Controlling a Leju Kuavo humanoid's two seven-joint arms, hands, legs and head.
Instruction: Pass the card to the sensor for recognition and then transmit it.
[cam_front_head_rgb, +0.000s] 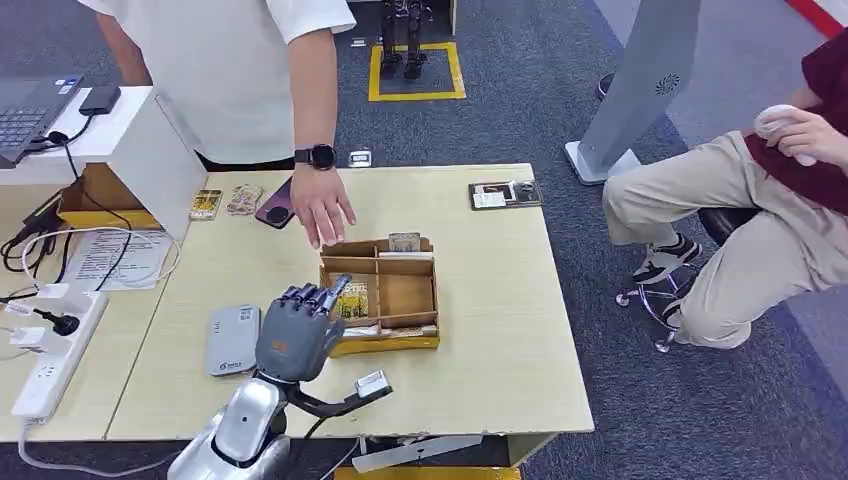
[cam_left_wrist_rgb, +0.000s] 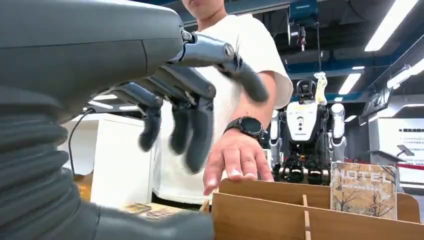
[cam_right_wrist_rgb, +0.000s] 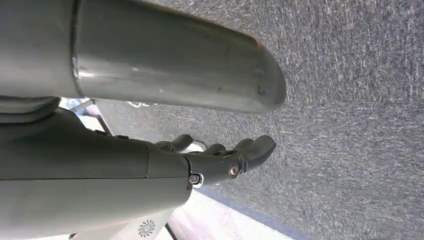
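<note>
Left hand empty, fingers spread, over box near edge. Card upright in far compartment: light, stiff, thin, likely slippery; pinch top edge. Right hand hanging, holding nothing visible.

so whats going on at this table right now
The robot's left hand hovers with fingers spread and nothing in them, at the near left edge of a divided wooden card box on the table. A card lies in the compartment by its fingertips, and a hotel card stands at the box's far wall. A person's hand rests at the far rim of the box. A grey sensor pad lies beside the left hand. The right hand hangs over the carpet, holding nothing.
</note>
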